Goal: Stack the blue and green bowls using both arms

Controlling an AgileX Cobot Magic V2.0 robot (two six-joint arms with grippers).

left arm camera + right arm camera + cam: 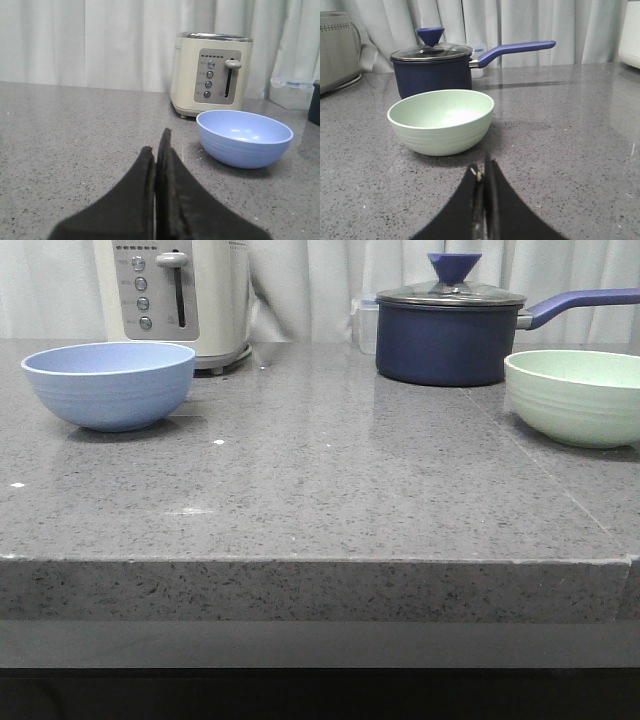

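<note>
In the front view neither arm shows, and the green bowl is cut off at the right edge of the frame. The toaster at upper left loses its top to the frame edge; its button labels are too small to read. The left gripper has its fingers pressed together, holding nothing, apart from the blue bowl that sits right of centre in the left wrist frame. The right gripper is likewise closed and empty, just short of the green bowl. The blue bowl rests on the grey counter at left, the saucepan at upper right.
</note>
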